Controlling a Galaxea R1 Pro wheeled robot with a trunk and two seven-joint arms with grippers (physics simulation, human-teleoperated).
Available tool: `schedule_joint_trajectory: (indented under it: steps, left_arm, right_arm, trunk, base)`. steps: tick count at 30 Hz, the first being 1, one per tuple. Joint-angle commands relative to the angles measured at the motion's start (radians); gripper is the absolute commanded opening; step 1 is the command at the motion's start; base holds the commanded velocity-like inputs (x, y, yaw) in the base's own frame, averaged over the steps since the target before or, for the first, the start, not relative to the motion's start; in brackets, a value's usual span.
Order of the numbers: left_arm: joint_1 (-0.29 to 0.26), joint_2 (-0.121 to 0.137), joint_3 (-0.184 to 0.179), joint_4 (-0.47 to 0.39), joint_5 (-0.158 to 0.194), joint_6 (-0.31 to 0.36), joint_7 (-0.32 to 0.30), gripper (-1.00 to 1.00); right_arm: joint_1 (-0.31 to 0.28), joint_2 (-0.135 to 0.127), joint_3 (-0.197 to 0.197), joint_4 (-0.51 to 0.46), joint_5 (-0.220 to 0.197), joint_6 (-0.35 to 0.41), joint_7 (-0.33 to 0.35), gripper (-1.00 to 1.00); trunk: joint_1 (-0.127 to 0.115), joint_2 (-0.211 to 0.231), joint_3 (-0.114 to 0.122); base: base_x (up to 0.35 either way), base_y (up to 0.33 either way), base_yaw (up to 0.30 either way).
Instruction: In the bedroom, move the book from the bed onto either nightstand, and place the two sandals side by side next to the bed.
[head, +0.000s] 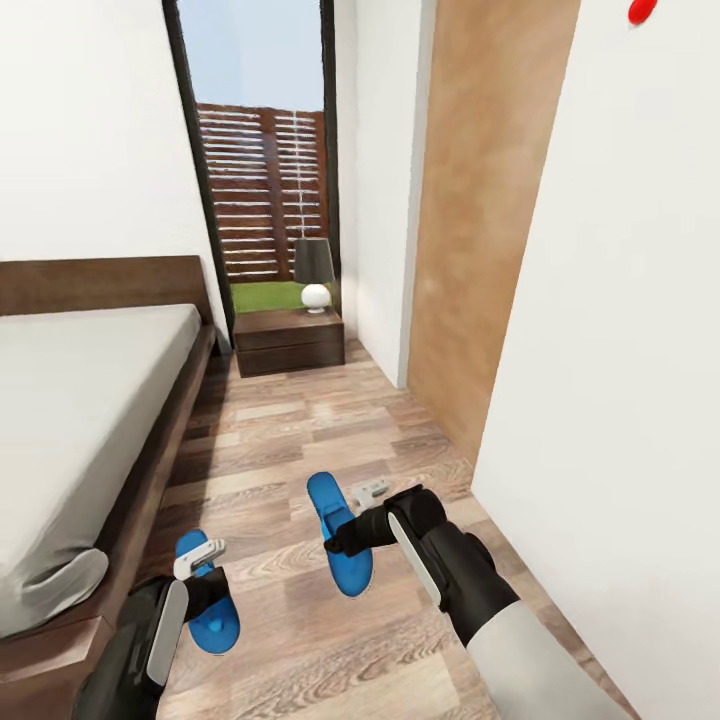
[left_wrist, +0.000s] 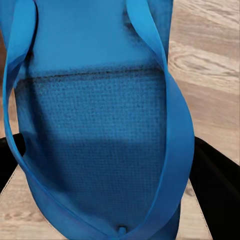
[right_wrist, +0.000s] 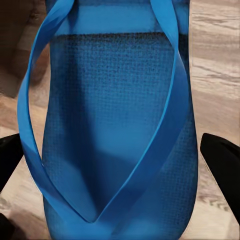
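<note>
Head view: bedroom aisle, wood-plank floor (head: 300, 430) between the bed (head: 90, 400) at left and a white wall (head: 620, 350) at right. Bed has a pale mattress top and a dark brown frame with a flat headboard at the far end. No book can be made out on the part of the mattress in view.

Nightstand (head: 288, 340): dark brown, at the far end of the aisle, just right of the headboard, in front of a tall glass opening. A lamp (head: 314, 272) with dark shade and white round base stands on its top. Beyond the glass: grass and a slatted wooden fence (head: 262, 190).

Left sandal (head: 207, 598): bright blue, near the bed frame, at the left gripper (head: 205, 572). In the left wrist view the sandal (left_wrist: 100, 130) spans the frame, straps meeting at the toe post, with the dark fingers (left_wrist: 215, 185) on either side of it. Fingers sit close against its edges; cannot tell for certain whether they pinch it.

Right sandal (head: 338, 535): bright blue, further right and a little farther along the aisle, apart from the first. The right gripper (head: 345, 540) is at its near half. In the right wrist view the sandal (right_wrist: 115, 135) lies between the fingers (right_wrist: 222, 155), with floor showing between sole and each finger, yet the gripper holds it.

Whether either sole rests on the floor cannot be told.
</note>
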Motion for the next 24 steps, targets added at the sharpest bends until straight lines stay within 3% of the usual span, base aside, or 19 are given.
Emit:
schedule_joint_trajectory:
  steps: [1, 24]
  left_arm:
    - [-0.001, -0.001, 0.002, -0.001, 0.011, 0.004, 0.007, -1.0]
    - [-0.001, 0.0, 0.0, 0.01, 0.011, 0.004, 0.007, -1.0]
  right_arm:
    - [-0.001, 0.0, 0.0, -0.001, -0.005, 0.005, -0.002, -1.0]
    - [-0.001, 0.0, 0.0, -0.001, -0.004, 0.006, -0.002, -1.0]
  trunk:
    - [0.0, 0.0, -0.001]
    - [0.0, 0.0, -0.001]
  base:
    - [0.328, -0.018, 0.278]
    - [0.328, -0.116, 0.278]
